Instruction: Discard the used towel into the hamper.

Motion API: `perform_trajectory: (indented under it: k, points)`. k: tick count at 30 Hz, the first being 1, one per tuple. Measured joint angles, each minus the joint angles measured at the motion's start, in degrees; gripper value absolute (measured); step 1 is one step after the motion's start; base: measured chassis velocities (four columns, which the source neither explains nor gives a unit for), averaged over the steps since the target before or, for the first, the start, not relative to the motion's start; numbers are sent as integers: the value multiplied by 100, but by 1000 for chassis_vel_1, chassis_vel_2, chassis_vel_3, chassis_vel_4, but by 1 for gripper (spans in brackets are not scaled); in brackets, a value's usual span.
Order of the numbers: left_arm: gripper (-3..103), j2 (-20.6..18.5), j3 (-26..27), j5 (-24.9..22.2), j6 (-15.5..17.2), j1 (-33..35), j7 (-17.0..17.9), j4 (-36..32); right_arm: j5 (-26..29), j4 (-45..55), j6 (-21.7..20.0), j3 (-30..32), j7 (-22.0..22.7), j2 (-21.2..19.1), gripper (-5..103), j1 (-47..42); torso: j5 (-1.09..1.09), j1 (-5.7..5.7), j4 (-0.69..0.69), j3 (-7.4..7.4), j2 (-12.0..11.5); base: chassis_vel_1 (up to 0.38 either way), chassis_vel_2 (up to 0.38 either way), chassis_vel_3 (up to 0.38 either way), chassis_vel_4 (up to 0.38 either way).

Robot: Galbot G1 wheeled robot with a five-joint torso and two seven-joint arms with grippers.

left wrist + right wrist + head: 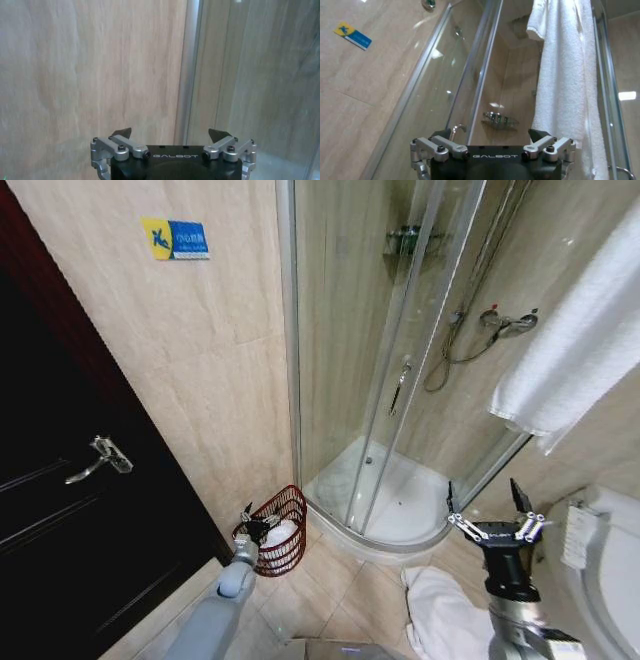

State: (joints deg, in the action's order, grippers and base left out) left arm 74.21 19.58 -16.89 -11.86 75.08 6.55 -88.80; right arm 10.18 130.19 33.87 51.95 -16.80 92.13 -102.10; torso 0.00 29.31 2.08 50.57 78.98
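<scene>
Hamper [283,528] stands on the floor against the wall, tilted in this view, mouth facing up and toward the robot, something white inside. Left gripper [258,525] hovers at its rim, fingers apart and empty. Right gripper [495,515], fingers spread, hangs above a crumpled white towel [440,615] on the floor, long axis running toward the robot. Discarding looks unfinished.
</scene>
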Motion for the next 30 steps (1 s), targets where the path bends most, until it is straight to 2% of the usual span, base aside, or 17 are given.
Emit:
perform_trajectory:
  k: [3,4,6,7,10,11,14,17,19,24,30]
  points:
    - [100,1,139,-47,166,238,-76,-712,34,92,-79,46,56,0,100,-2,0,0,0,0,0,0,0,0,0]
    - [100,1,139,-47,166,238,-76,-712,34,92,-79,46,56,0,100,-2,0,0,0,0,0,0,0,0,0]
    - [100,-2,279,-55,409,453,-125,-1393,49,173,-144,55,96,0,100,17,-1,0,0,0,0,0,0,0,0]
    - [100,-2,279,-55,409,453,-125,-1393,49,173,-144,55,96,0,100,17,-1,0,0,0,0,0,0,0,0]
    - [100,-33,527,-37,897,782,-232,-2239,54,218,-176,42,110,0,100,22,0,0,0,0,0,0,0,0,0]
    - [100,-33,527,-37,897,782,-232,-2239,54,218,-176,42,110,0,100,22,0,0,0,0,0,0,0,0,0]
    - [100,-38,754,-47,1249,1123,-361,-2864,55,218,-176,31,110,0,100,12,0,0,1,0,0,0,0,0,0]
    - [100,-28,825,-65,1355,1260,-403,-3098,55,215,-176,28,108,0,100,8,0,0,1,0,0,0,0,0,0]
    - [100,51,935,-73,1589,1560,-472,-3602,63,212,-176,25,107,0,100,9,0,0,0,0,0,0,0,0,0]
    - [100,385,1078,162,1668,1960,-668,-4174,88,236,-199,24,107,0,100,23,0,0,1,0,0,0,0,0,0]
    - [100,598,1116,224,1706,2194,-676,-4614,119,269,-220,38,110,0,100,25,0,1,0,0,0,0,0,0,0]
